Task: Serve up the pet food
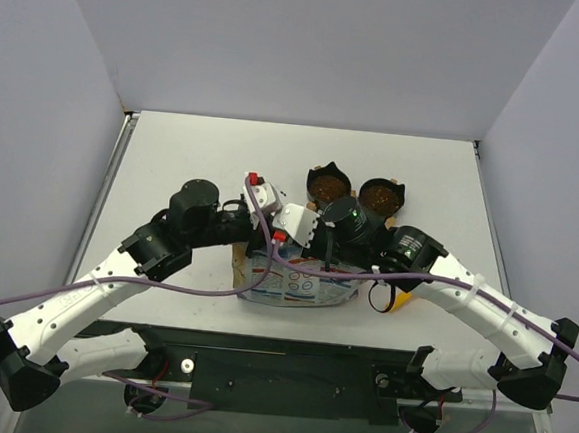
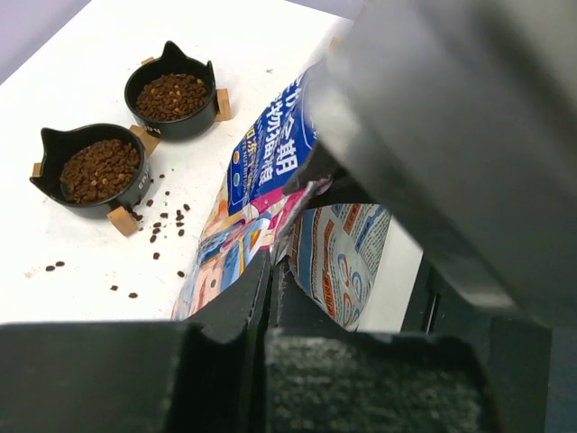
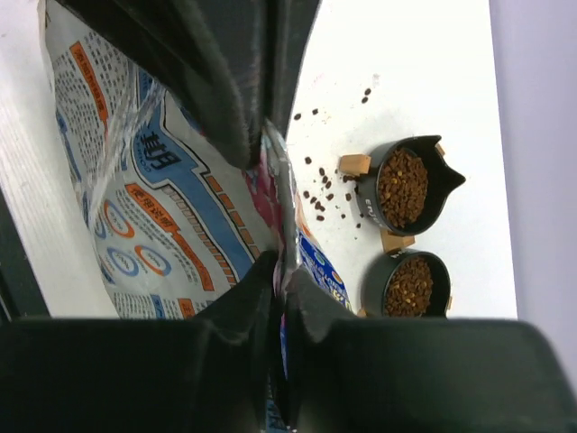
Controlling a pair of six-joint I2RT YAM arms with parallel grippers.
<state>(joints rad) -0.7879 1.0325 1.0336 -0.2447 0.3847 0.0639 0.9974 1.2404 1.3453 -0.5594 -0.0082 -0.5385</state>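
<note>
Together, left fingers (image 2: pixel 236 307) and right fingers (image 3: pixel 236 302) clench the pet food bag (image 2: pixel 341 257) by its edge, bowls (image 2: pixel 185 127) nearby

Two filled bowls (image 1: pixel 327 187) behind pet-food bag (image 1: pixel 294 287)

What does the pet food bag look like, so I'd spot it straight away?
Look at the near edge of the white table, between the left arm and the right arm. The bag lies there, just in front of two black bowls filled with brown kibble. It alone is glossy and printed: white with blue and orange panels and a magenta edge.
</note>
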